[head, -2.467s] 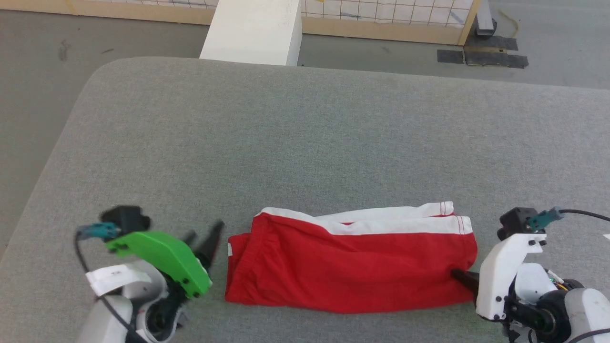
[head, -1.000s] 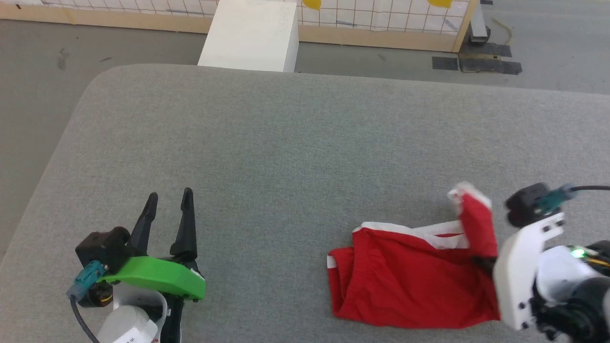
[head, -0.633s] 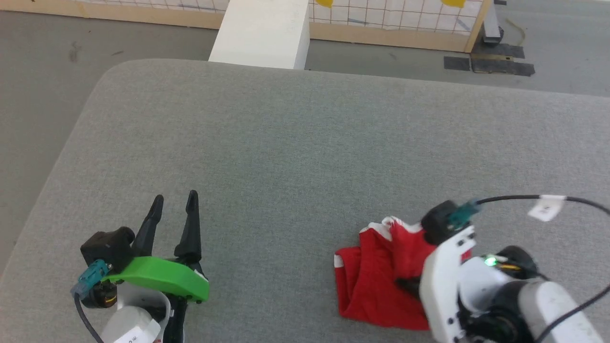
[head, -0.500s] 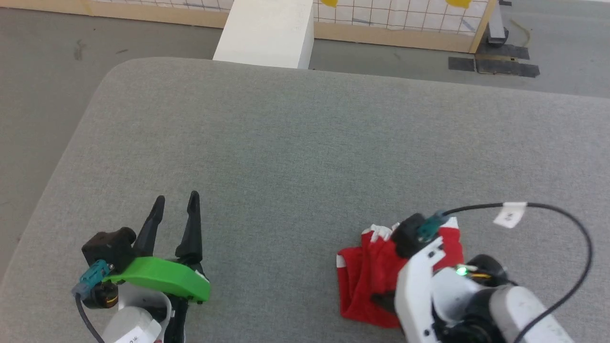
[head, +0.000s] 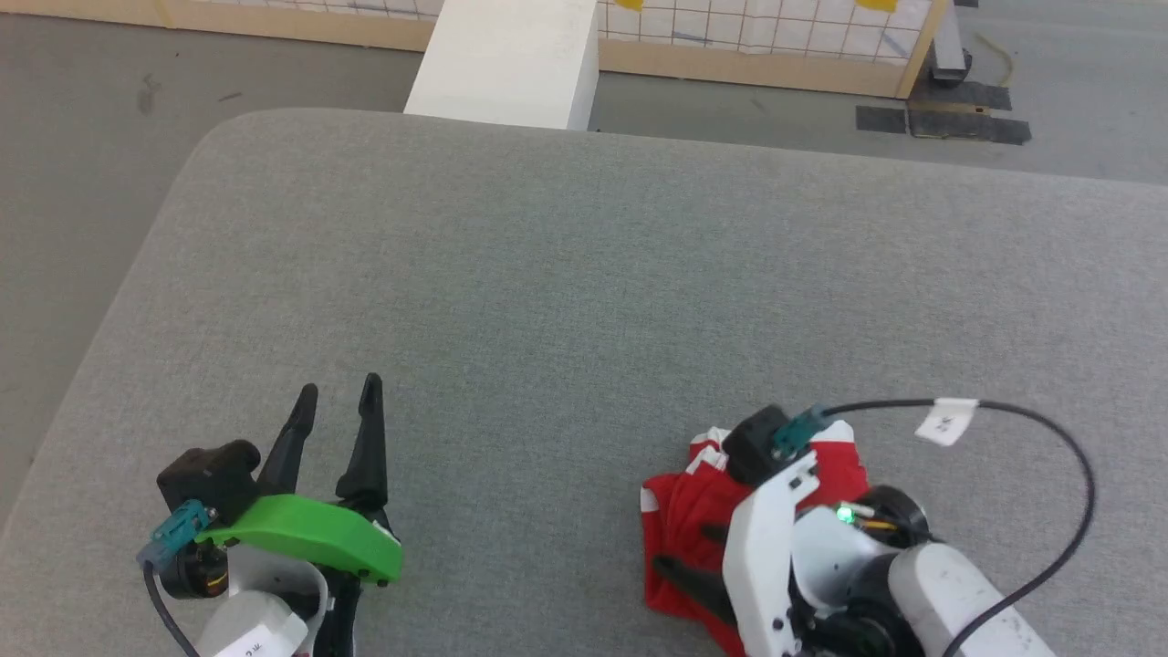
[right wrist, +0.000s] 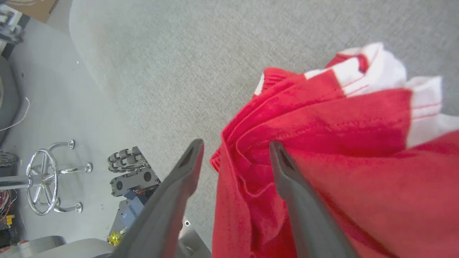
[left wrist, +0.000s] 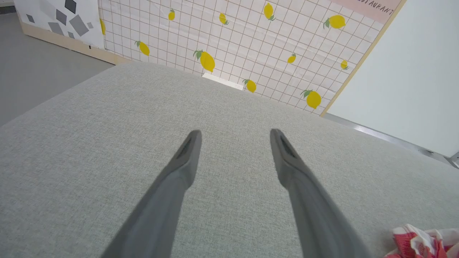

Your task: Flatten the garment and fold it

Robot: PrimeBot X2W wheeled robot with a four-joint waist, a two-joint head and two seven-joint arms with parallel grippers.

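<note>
Garment (head: 680,497): bunched red heap at the table's (head: 584,274) 5 o'clock in the head view. Right gripper (right wrist: 236,143): fingers spread astride its edge, clearest in the wrist view. Left gripper (head: 339,391): spread, 7 o'clock, well apart from it.

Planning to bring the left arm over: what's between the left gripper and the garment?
Nothing but the bare grey fabric surface lies between the left gripper and the garment, seen in the head view.

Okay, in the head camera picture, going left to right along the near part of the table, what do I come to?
left gripper → garment → white cable tag
</note>
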